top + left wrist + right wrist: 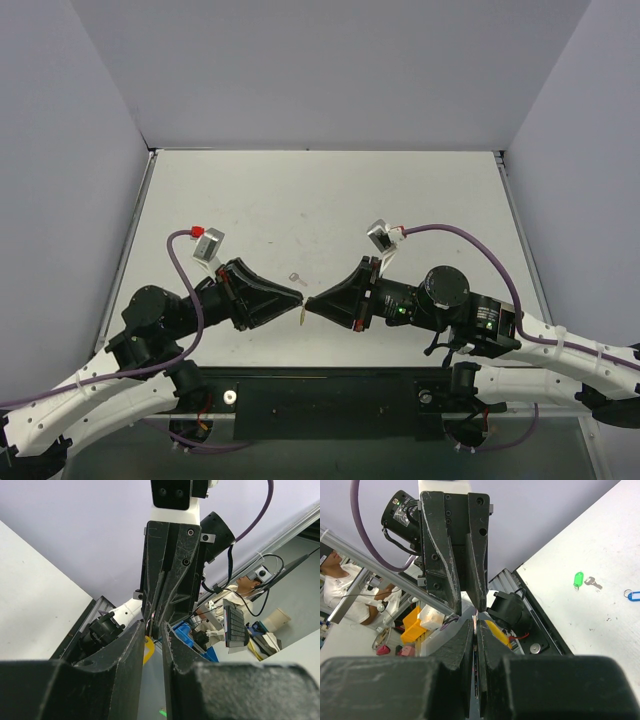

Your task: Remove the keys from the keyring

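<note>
- Your right gripper (476, 626) is clenching tight. It appears to be pinching the thin metal end of the keyring (497, 632), whose yellow tag is dangling just beside its fingertips.
- Your left gripper (154, 630) is meeting it tip to tip, with its jaws parted by a narrow gap. The yellow tag is showing through that gap, but nothing is visibly being squeezed there.
- The keyring is hanging in the air above the table (320, 200), over the middle of its near edge and clear of the surface.
- The key you are freeing is not showing at the ring, because the crowded fingertips are hiding that spot.
- A tiny silvery object (296, 277) is lying on the table just beyond the tips. It is a small key.
- Judging from this, the removal is under way and not shown as finished. One claw is anchoring the keyring while the other is lining up on it.
- Both arms are reaching inward from the near corners, with their forearms almost level. The grippers are pointing at each other, rolled so that the wrist cameras are sitting on the side toward the far edge.
- Farther out on the table, a green tag (578, 578) is lying just beside a silver key (593, 583), and a blue tag (633, 595) is resting near them. Neither gripper is touching any of them.
</note>
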### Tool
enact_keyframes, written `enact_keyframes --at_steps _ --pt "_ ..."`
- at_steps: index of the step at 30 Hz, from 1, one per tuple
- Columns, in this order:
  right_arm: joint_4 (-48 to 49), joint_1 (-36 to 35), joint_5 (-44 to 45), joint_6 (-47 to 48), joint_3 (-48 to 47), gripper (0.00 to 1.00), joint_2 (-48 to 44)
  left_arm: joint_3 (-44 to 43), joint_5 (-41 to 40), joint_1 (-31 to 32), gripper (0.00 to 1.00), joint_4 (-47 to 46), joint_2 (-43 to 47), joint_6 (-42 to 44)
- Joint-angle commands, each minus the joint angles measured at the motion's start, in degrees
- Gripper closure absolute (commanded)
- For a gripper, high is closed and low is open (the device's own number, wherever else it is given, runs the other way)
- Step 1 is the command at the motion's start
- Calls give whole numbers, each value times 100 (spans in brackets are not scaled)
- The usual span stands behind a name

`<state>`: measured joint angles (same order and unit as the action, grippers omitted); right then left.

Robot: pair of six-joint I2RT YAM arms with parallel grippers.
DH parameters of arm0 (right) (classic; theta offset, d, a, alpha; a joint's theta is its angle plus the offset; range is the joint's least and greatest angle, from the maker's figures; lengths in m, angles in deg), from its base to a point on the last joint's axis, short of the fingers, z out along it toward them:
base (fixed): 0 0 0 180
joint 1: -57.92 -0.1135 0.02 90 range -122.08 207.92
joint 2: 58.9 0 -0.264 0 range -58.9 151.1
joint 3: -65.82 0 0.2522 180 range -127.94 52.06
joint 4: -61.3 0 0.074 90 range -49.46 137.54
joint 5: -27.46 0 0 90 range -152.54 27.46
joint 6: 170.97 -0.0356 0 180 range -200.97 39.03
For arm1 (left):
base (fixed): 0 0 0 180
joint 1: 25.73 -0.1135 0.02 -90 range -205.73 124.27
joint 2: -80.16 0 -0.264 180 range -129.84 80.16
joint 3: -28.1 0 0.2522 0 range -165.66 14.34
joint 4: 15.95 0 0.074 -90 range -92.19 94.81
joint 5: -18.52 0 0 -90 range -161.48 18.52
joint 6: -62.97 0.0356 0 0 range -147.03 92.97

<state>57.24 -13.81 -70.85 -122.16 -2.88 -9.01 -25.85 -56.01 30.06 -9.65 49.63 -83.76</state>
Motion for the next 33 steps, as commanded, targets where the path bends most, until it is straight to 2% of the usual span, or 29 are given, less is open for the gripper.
enact_keyframes --at_steps 1,3,6,8,9,14,19,24,33 --pt "332 -26 76 6 -237 100 -67 -33 220 2 71 -343 -59 -22" --pt "323 -35 67 14 -237 100 -76 -42 246 2 73 -352 -76 -22" --pt "305 -43 85 23 -228 100 -85 -51 273 2 80 -361 -94 -31" --pt "305 -35 93 32 -228 100 -93 -60 299 2 89 -361 -112 -40" --pt "305 -35 85 23 -228 100 -93 -68 308 2 100 -352 -120 -31" --pt "235 -35 15 32 -254 100 -41 -270 396 2 100 -81 -208 109" --pt "-178 -35 -38 120 -464 100 12 -815 606 2 100 1050 -296 679" --pt "-941 -35 -284 330 -869 100 188 -1429 1151 2 100 2027 -524 1295" --pt "-1277 -35 -522 322 -1072 100 407 -2230 1811 2 100 3022 -1034 2122"
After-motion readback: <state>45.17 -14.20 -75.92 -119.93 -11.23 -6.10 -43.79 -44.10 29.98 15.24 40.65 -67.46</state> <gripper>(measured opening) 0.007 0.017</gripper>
